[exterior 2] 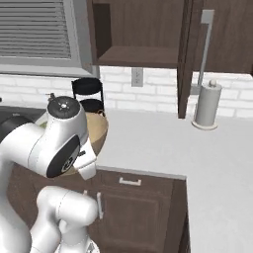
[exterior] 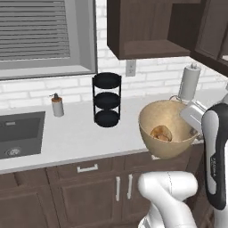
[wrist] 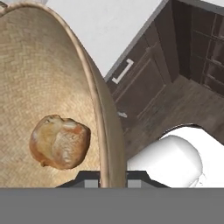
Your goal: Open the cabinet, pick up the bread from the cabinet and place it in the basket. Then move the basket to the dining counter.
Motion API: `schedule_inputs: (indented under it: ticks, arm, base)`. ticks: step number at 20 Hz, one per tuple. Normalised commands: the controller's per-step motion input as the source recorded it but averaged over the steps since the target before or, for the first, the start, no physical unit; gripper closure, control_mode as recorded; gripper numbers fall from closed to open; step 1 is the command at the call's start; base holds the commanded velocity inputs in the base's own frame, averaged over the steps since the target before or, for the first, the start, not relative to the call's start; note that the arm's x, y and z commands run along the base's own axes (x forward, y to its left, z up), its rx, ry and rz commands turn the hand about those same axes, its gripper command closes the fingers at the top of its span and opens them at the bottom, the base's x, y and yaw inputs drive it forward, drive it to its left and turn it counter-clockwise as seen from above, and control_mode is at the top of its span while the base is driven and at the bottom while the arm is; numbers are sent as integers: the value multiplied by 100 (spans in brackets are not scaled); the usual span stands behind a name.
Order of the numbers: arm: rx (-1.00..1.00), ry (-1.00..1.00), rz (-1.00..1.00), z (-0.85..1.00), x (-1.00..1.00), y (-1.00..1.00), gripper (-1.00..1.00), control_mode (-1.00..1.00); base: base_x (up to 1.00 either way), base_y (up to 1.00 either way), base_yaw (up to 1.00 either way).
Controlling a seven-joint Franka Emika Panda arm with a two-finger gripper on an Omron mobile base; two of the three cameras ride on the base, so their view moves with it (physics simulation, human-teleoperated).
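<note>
The tan basket hangs tilted just past the grey counter's front edge, above the low cupboards. My gripper is shut on its rim, at the side of the basket nearest the arm. The golden-brown bread lies inside the basket, and the hand view shows the bread resting on the woven wall. In the right base view my arm covers most of the basket. The dark cabinet stands open, its door swung out with the silver handle behind it. The dining counter is out of view.
A black three-tier rack stands on the counter left of the basket. A paper towel roll is at the back right, a soap dispenser and the sink at the left. The open cabinet door hangs over the counter.
</note>
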Motion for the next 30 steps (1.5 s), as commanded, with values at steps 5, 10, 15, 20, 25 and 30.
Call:
schedule_inputs:
  ticks: [5,10,15,20,25,30]
  arm:
    - [0,0,0,0,0,0,100,100]
    - [0,0,0,0,0,0,100,100]
    - [0,0,0,0,0,0,100,100]
    - [0,0,0,0,0,0,100,100]
    - [0,0,0,0,0,0,100,100]
    - [0,0,0,0,0,0,100,100]
  base:
    - [-47,86,-59]
    - [-28,63,-78]
    - [-20,39,-75]
    - [14,-1,-74]
    - [14,0,-77]
    - [14,0,-78]
